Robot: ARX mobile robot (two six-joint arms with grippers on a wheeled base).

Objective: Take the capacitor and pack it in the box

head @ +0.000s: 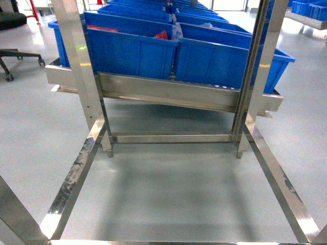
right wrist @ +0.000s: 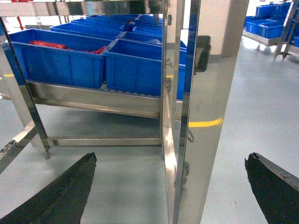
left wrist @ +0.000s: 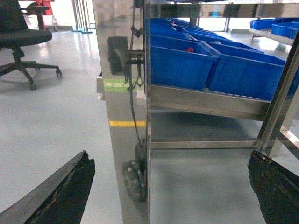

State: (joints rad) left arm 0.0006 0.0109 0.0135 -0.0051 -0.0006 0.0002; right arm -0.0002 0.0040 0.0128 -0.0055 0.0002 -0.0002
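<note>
At the lower corners of my left wrist view, my left gripper (left wrist: 170,191) is hanging with its two black fingers (left wrist: 70,193) spread wide apart, nothing between them. My right gripper (right wrist: 173,189) is doing the same: dark fingers (right wrist: 65,193) standing far apart, gripping nothing. Both are hovering above the grey floor (head: 168,199), close to the polished steel uprights (left wrist: 124,93) of a rack. Beyond these, blue bins (head: 133,51) are sitting in rows on the rack's sloped steel shelf (head: 163,94); red items (right wrist: 46,45) are showing inside some. A black office chair (left wrist: 23,32) is standing off to the left. Neither the capacitor nor the box is showing in any view.
</note>
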